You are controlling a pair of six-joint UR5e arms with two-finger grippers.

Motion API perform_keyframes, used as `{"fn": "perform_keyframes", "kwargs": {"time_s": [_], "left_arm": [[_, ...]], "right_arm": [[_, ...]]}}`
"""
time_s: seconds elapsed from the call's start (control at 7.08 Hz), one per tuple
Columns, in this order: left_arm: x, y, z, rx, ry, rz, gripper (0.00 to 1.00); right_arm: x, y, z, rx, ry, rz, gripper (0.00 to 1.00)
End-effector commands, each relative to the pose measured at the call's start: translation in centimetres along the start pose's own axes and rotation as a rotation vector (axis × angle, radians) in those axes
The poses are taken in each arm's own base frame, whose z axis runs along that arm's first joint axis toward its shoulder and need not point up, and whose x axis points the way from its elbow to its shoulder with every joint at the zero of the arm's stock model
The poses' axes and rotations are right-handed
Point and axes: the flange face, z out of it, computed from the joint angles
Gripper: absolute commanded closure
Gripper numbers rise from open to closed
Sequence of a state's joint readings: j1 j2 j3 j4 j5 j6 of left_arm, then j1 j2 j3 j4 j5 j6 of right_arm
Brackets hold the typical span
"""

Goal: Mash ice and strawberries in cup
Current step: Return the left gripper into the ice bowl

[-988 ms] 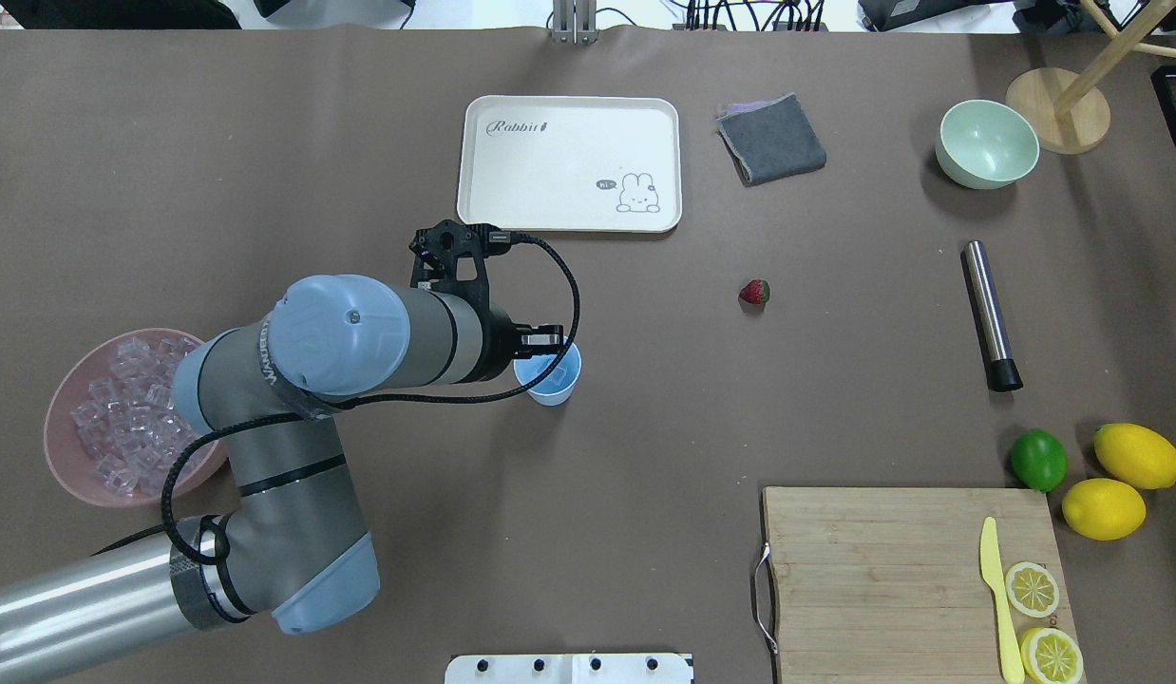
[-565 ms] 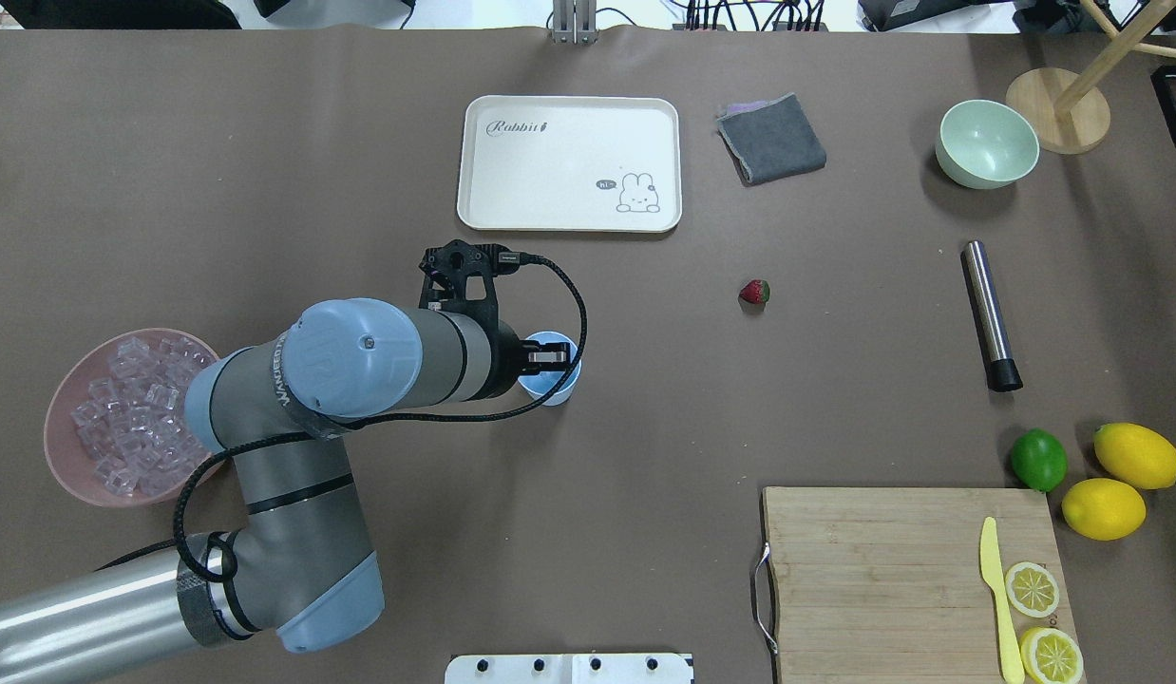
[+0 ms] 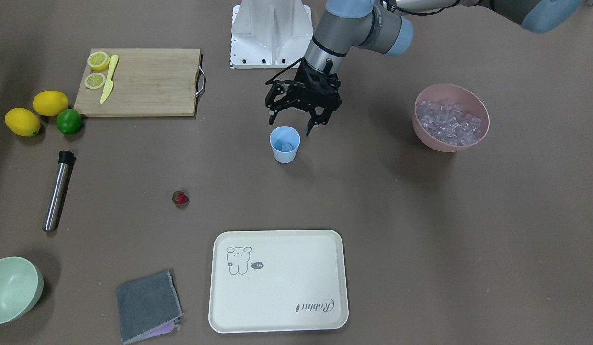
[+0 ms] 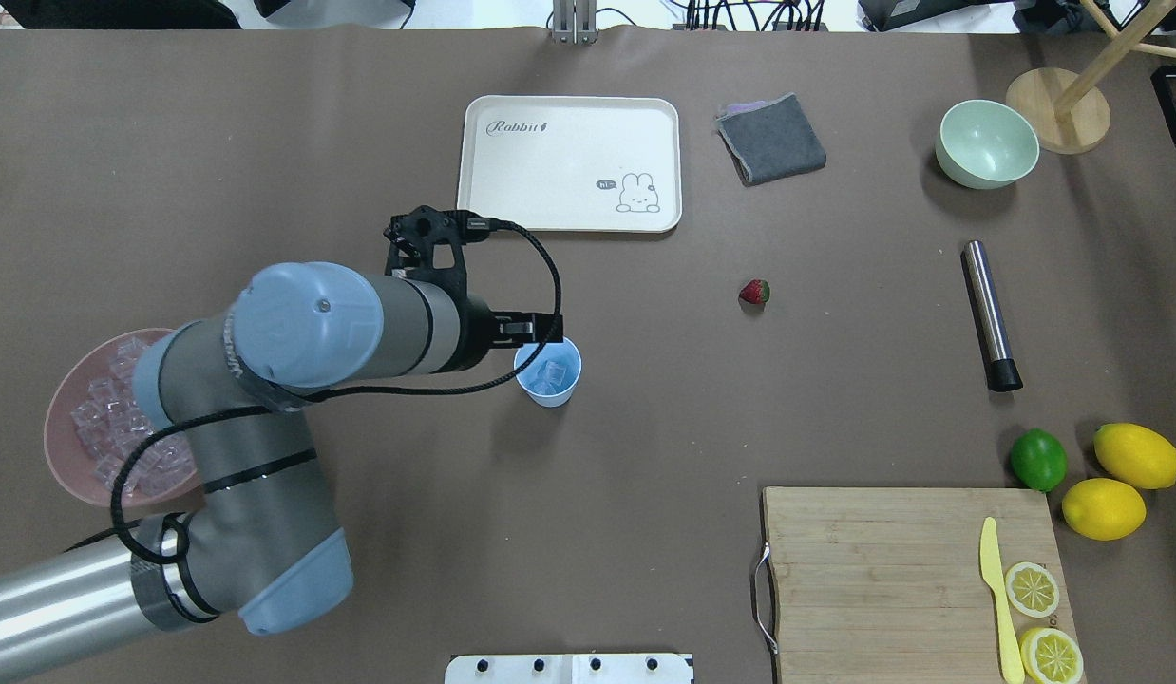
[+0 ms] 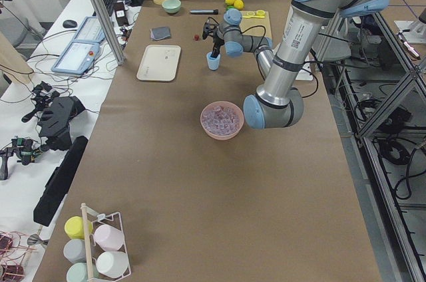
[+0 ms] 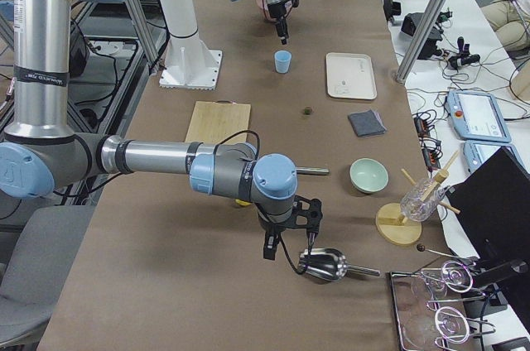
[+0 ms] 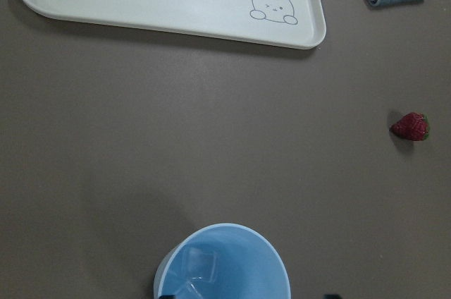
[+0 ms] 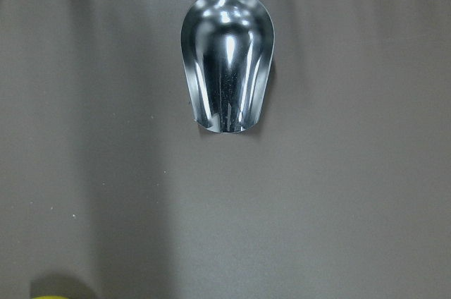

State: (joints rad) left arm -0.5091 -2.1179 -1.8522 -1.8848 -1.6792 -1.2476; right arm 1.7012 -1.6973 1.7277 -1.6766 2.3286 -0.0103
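Black jaws of the left gripper stand spread wide and empty. They hang just above the cup, on its robot-facing side, without touching its rim. The cup is upright on the brown table, and a few cubes of ice lie at its bottom. The main supply of ice fills the pink bowl, well apart on the robot's left. The strawberry lies alone on the table, between the cup and the steel rod, near the white tray.

The right gripper hovers over a metal scoop at the table's far end. It is open.

Step in hand, as judged: loading the cup. Ice is in, fruit is not, and nothing is mashed.

The next move probably calls for fetching more ice. That means a low approach, a pinch on small ice cubes, and a release centred over the narrow mouth so the light cup is not tipped.
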Motion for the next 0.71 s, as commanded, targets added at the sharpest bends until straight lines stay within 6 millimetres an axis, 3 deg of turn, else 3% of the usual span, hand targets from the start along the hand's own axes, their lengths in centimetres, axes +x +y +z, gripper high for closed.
{"fn": "perform_keyframes", "kwargs": {"time_s": [0.0,0.14,0.28,0.42,0.56], "left_arm": [[-7.0,-4.6,-4.8,-0.049,-0.178,0.087,0.03],[-12.6,-4.9,-6.1,-0.055,-0.246,0.119,0.03],[-18.8,-4.6,-8.8,-0.073,-0.298,0.136,0.03],[-23.3,-2.8,-11.4,-0.099,-0.338,0.11,0.03],[-26.9,-1.2,-12.6,-0.109,-0.372,0.089,0.03]], "right_arm": [[-0.2,-0.1,-0.2,0.005,0.0,-0.003,0.0],[-0.2,-0.1,-0.1,0.002,-0.001,-0.003,0.0],[-0.2,-0.3,-0.1,0.002,-0.001,-0.003,0.0],[-0.1,-0.2,-0.1,0.003,-0.001,-0.004,0.0],[-0.2,-0.2,-0.1,0.002,-0.001,-0.005,0.0]]}}
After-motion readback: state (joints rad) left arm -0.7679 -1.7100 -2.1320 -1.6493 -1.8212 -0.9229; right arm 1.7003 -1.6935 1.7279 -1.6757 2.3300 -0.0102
